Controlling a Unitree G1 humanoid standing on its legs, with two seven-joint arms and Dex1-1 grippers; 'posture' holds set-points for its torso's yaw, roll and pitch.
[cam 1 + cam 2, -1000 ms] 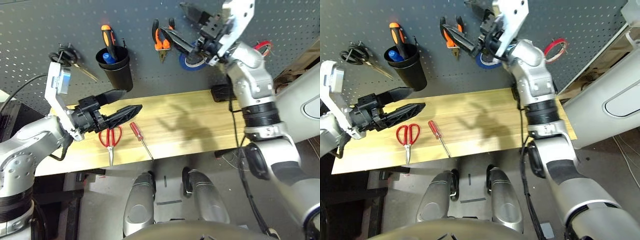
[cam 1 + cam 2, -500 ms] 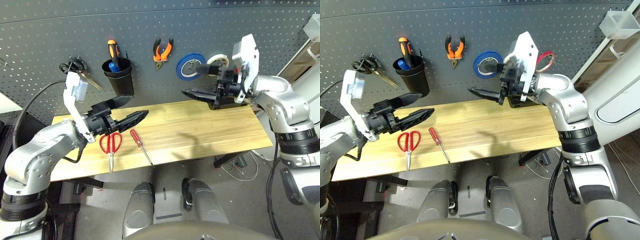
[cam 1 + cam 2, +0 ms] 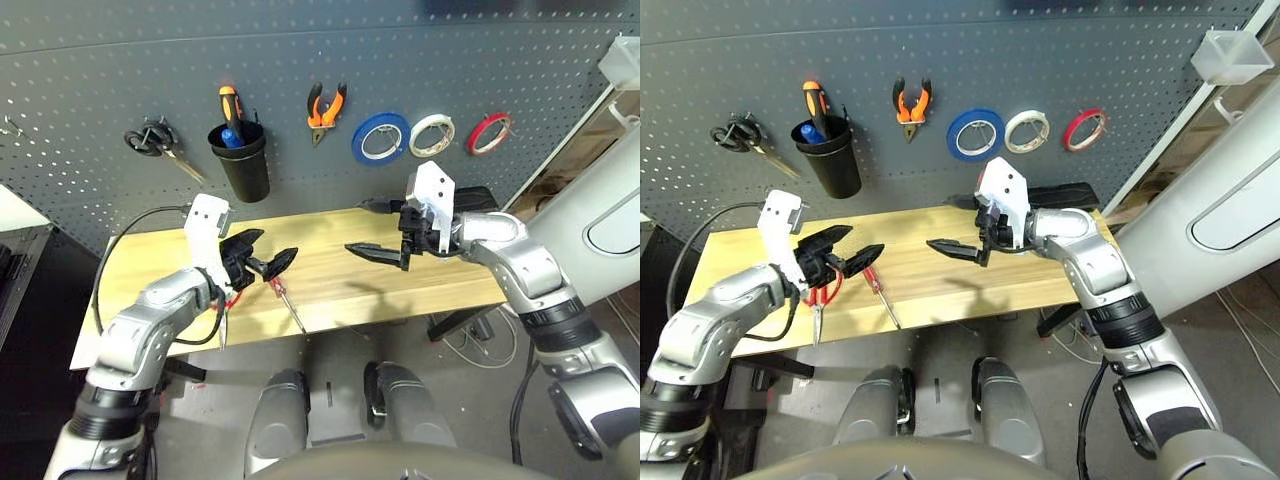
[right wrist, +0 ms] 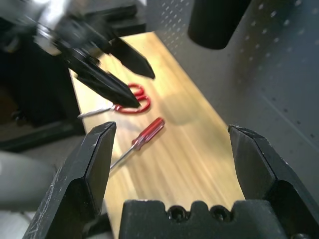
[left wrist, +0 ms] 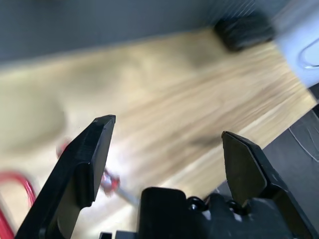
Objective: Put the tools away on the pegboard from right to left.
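Note:
The thin red tape ring [image 3: 489, 132] and the orange-and-black pliers [image 3: 327, 103] hang on the dark grey pegboard [image 3: 100, 70]. The red-handled screwdriver [image 3: 285, 297] and red-handled scissors [image 3: 820, 293] lie on the wooden table [image 3: 330, 280] at the front left. My left gripper [image 3: 265, 262] hovers open well above them, holding nothing. My right gripper [image 3: 365, 228] is open and empty over the table's middle, pointing left. Its wrist view shows the screwdriver [image 4: 147, 134], the scissors [image 4: 130, 102] and the left gripper [image 4: 143, 89] over them.
On the pegboard hang black-handled scissors [image 3: 150, 140], a black cup [image 3: 245, 170] with an orange-handled tool in it, a blue tape roll [image 3: 380, 137] and a white tape roll [image 3: 432, 134]. A black block [image 3: 470, 195] sits at the table's back right.
The camera view has shifted. My right gripper came down from the pegboard to above the table's middle. My left gripper lowered toward the scissors and screwdriver. Both stayed open.

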